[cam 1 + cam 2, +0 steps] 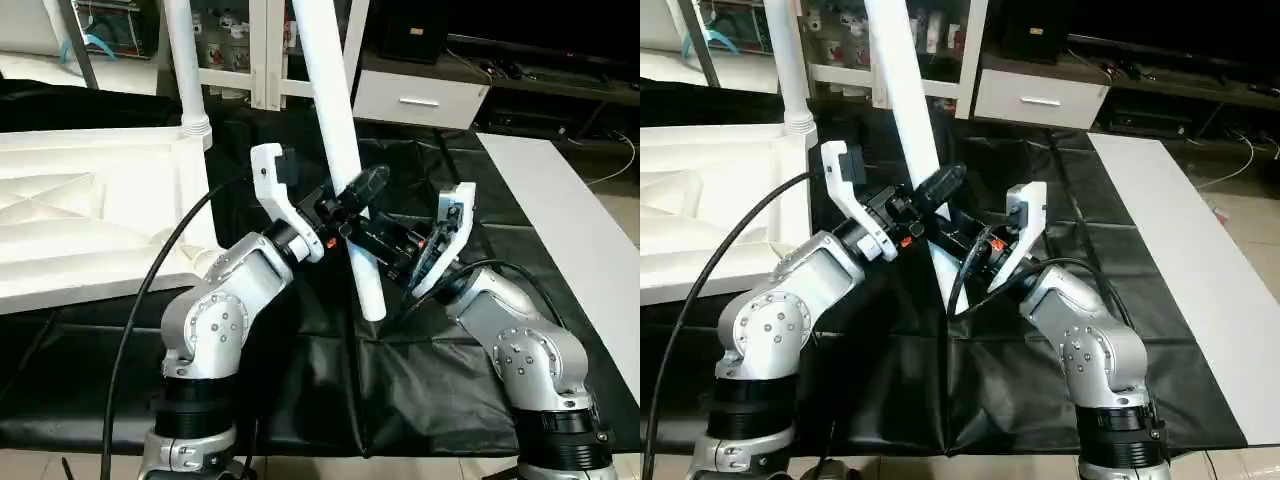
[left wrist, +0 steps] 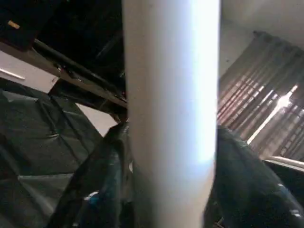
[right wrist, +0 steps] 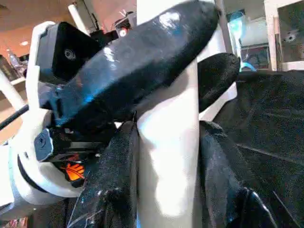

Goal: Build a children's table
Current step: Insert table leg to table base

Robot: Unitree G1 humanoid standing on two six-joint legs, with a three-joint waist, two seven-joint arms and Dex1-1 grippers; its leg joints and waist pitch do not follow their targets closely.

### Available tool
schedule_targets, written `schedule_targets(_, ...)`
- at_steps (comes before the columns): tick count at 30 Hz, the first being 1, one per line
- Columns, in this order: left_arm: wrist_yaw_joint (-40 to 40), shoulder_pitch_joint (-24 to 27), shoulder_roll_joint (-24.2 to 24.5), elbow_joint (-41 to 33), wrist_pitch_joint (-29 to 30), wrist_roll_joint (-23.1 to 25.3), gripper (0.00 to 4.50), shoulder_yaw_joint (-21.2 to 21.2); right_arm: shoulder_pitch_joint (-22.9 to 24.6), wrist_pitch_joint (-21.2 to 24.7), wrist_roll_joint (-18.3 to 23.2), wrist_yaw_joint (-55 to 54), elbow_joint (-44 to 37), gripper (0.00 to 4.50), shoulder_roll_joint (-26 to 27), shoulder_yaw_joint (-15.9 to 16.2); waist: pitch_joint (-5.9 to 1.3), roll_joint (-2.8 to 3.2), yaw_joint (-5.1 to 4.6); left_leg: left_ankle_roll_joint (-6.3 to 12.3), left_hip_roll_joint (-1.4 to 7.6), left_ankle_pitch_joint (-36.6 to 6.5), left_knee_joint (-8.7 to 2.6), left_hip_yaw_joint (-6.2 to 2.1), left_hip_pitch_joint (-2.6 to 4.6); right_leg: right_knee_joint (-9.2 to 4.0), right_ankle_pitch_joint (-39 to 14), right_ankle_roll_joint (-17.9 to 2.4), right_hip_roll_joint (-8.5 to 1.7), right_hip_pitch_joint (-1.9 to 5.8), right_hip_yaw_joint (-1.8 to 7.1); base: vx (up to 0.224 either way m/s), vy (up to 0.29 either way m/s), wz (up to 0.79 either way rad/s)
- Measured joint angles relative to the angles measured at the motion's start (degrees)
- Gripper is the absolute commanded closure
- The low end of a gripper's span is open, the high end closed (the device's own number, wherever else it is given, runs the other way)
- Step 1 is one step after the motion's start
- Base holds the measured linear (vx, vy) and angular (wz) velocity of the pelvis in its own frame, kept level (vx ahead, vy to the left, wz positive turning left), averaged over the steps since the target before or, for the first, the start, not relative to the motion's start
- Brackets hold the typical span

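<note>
**Keeping the leg steady between both grippers**

I hold one white leg (image 1: pixel 345 170) with the two grippers together, in the air above the black mat (image 1: pixel 450 380). The leg is tilted: its top leans away from me, and its lower end hangs free just over the mat. The left gripper (image 1: pixel 352 195) is closed around the tube from the left side, and the right gripper (image 1: pixel 385 250) clamps the same tube a little lower, from the right. In the right wrist view I see the tube sitting between the dark fingers (image 3: pixel 114 185) on both sides, so this grip looks firm to me.

The white tabletop (image 1: pixel 90 215) lies upside down on my left, ribs facing up. One other leg (image 1: pixel 185 60) already stands in the corner socket (image 1: pixel 196 128) there.

To do this step well, I think I should let go with only one gripper at a time, because the tube is smooth and long and could swing or slip. The leg must travel left toward a free socket, which I cannot see from here. I would bring it more upright before lowering it.
</note>
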Motion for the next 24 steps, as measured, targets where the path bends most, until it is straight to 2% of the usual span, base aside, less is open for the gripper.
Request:
schedule_targets(7, 0.5, -0.04, -0.38, 0.21, -0.35, -0.12, 2.74, 0.05, 0.28, 0.0, 0.01, -0.42, 0.0, 3.13, 0.0, 0.07, 0.0, 0.0, 0.0, 0.01, 0.0, 0.01, 0.0, 0.0, 0.0, 0.0, 0.01, 0.01, 0.0, 0.0, 0.0, 0.0, 0.0, 0.0)
schedule_targets(17, 0.24, -0.08, 0.56, 0.26, -0.29, -1.14, 2.82, 0.2, 0.28, -0.01, 0.01, -0.4, -0.11, 3.13, -0.06, 0.22, 0.0, 0.0, 0.01, 0.03, 0.01, 0.07, 0.0, 0.01, 0.0, 0.0, 0.07, 0.08, 0.0, 0.0, 0.0, 0.0, 0.0, 0.0)
schedule_targets(18, 0.2, -0.09, 0.69, 0.26, -0.26, -1.32, 2.82, 0.21, 0.28, -0.01, 0.0, -0.4, -0.15, 2.78, -0.06, 0.26, 0.0, 0.0, 0.01, 0.03, 0.01, 0.07, 0.0, 0.01, 0.01, 0.0, 0.07, 0.09, 0.0, 0.01, 0.0, 0.0, 0.0, 0.0)
schedule_targets(19, 0.16, -0.09, 0.77, 0.26, -0.19, -1.37, 2.82, 0.27, 0.28, -0.01, -0.02, -0.44, -0.15, 2.78, -0.06, 0.27, 0.0, 0.0, 0.01, 0.03, 0.01, 0.07, 0.0, 0.0, 0.01, 0.0, 0.07, 0.09, 0.0, 0.01, 0.0, 0.0, 0.0, 0.0)
schedule_targets(21, -0.09, -0.19, 0.94, 0.26, 0.04, -1.41, 2.82, 0.37, 0.28, 0.01, 0.03, -0.45, -0.15, 2.41, -0.06, 0.32, 0.0, 0.0, 0.02, 0.03, 0.0, 0.07, 0.01, 0.01, 0.0, 0.0, 0.08, 0.1, 0.0, 0.01, 0.0, 0.0, 0.0, 0.0)
schedule_targets(24, -0.44, -0.4, 1.3, 0.26, 0.08, -1.41, 2.83, 0.84, 0.28, 0.01, 0.14, -0.43, -0.15, 2.35, -0.2, 0.19, 0.0, 0.0, -0.02, 0.03, 0.01, 0.08, 0.0, 0.01, 0.01, 0.0, 0.1, 0.11, 0.0, 0.01, 0.0, 0.0, 0.0, 0.0)
